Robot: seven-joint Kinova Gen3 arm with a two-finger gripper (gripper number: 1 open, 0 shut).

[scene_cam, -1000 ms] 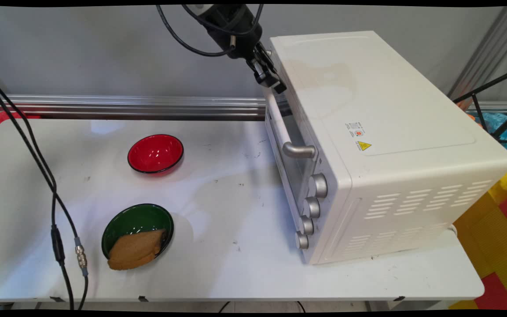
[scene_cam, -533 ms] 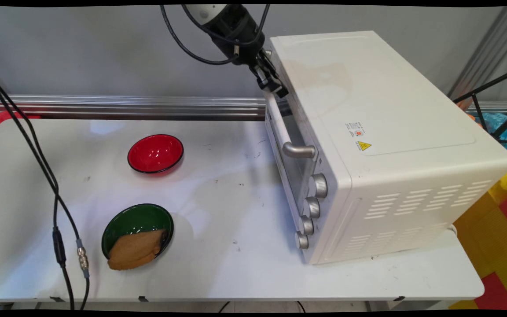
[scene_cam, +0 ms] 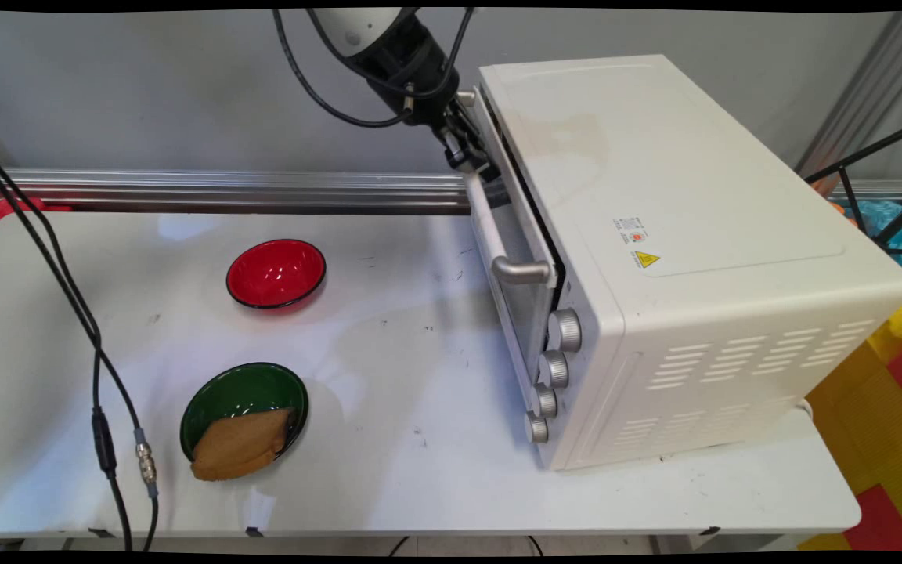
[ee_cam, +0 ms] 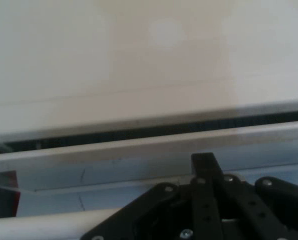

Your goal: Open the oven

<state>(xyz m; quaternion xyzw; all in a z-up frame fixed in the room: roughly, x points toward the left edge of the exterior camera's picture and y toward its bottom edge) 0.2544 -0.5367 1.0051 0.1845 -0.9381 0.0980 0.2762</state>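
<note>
Your tool (scene_cam: 473, 160) sits at the far end of the oven door's handle (scene_cam: 486, 223), at the top front edge of the white toaster oven (scene_cam: 686, 258). From the hand view (ee_cam: 209, 200) you see black linkage pressed close against the handle bar and the door, but the fingers are shut and not closed round the bar. The oven door (scene_cam: 517, 258) stands slightly ajar, with a dark gap along its top edge. The oven occupies the right side of the worktop (scene_cam: 388, 470). Well to its left you have a red bowl (scene_cam: 276, 273), and nearer the front edge a green bowl (scene_cam: 243, 407) with a brown flat piece of food (scene_cam: 238, 445) lying in it and overhanging its rim.
</note>
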